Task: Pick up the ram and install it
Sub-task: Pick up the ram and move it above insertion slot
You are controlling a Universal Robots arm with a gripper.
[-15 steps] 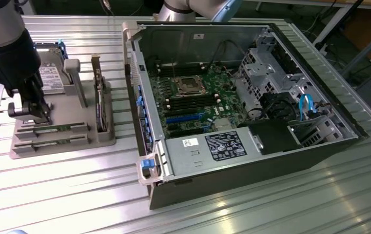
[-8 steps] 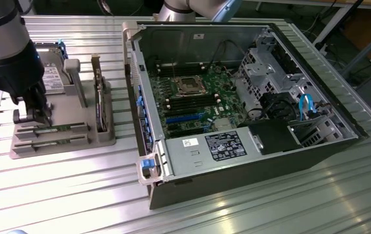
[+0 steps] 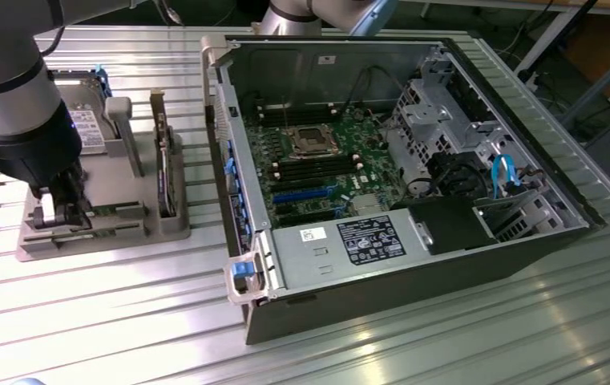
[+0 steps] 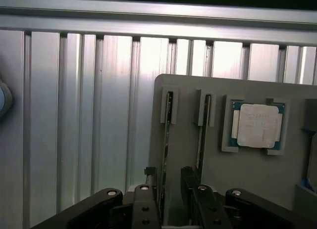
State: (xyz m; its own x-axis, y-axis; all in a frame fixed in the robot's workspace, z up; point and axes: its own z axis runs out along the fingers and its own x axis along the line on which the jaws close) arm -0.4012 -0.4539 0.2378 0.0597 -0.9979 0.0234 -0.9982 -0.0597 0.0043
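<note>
Between the 2 fingers of the gripper [image 4: 167, 177], low over the grey holder tray [image 4: 237, 179], stands the ram [image 4: 167, 135], a thin green stick set on edge in its slot. The jaws are apart and straddle it. 1 finger lies close against 1 face of the board, while a sliver of tray shows between the other face and the other finger, so nothing is clamped. Just outside that second finger a second stick [image 4: 202, 135] stands in a parallel slot. Farther out on the same side lies the silver processor [image 4: 257, 126]. Seen from the room, the gripper [image 3: 57, 210] hangs over the tray, well apart from the open computer case [image 3: 390, 160] toward the exterior view's right. Judged from this pose, a good pick calls for centring the jaws so that both pads meet the board squarely. The outer finger should keep clear of the neighbouring stick. The grip belongs on the flat faces, and the lift should run straight along the slot so the board neither binds nor twists.
</note>
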